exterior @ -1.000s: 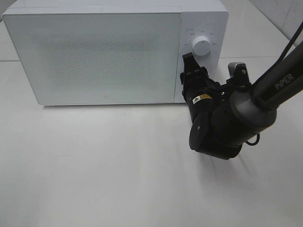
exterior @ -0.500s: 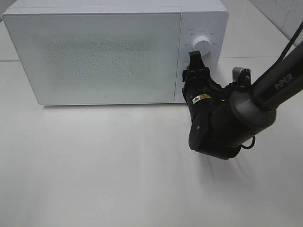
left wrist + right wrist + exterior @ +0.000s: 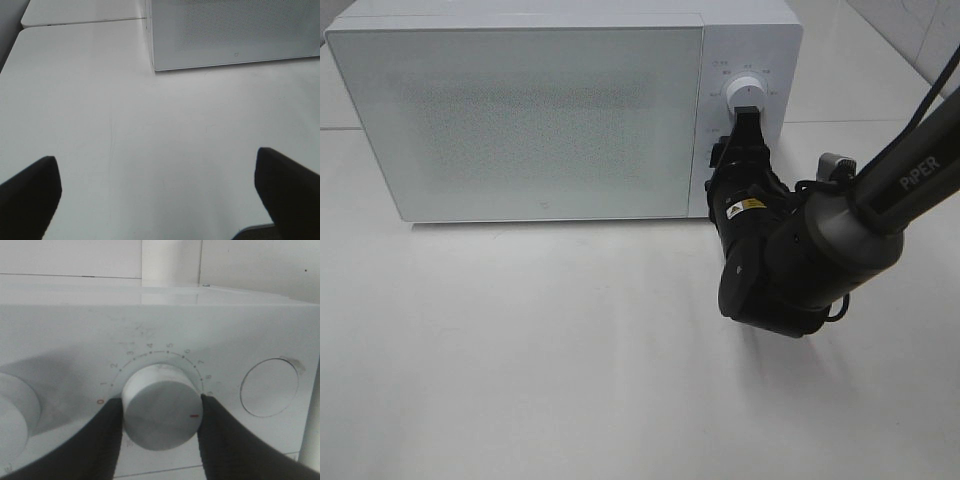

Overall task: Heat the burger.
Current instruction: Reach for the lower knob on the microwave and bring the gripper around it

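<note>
Burger is nowhere in view, so I judge it sits behind the shut microwave (image 3: 520,120) door at 12 o'clock on the table. Right gripper (image 3: 159,401), at 1 o'clock, is clamped on the timer knob (image 3: 161,415); it is already well past 0, keep twisting it smoothly without slipping. Left gripper (image 3: 157,192) hangs spread wide over the smooth white table (image 3: 150,140), the microwave's corner behind.

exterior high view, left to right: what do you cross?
microwave door → upper knob → PIPER-marked arm link. The arm's dark joint body overlaps the knob's span, so it is left out.
</note>
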Controlling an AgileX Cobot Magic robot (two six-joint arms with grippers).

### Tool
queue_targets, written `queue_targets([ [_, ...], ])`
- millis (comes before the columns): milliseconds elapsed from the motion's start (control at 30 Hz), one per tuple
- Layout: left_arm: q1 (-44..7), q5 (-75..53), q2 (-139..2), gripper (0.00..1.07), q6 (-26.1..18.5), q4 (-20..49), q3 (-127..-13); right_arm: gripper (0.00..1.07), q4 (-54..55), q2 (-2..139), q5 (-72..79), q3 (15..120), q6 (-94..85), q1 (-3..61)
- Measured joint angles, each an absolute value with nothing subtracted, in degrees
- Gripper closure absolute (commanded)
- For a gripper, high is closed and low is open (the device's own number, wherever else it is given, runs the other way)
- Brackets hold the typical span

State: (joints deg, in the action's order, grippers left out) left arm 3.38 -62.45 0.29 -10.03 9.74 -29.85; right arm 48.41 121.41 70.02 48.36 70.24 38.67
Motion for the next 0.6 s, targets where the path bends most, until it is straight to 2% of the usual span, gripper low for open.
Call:
queue_targets([
  [600, 3.4, -62.5, 0.3, 0.09, -10.0, 9.7, -29.9, 0.96, 48.6, 121.4, 70.2, 48.4, 76.7, 38.7],
])
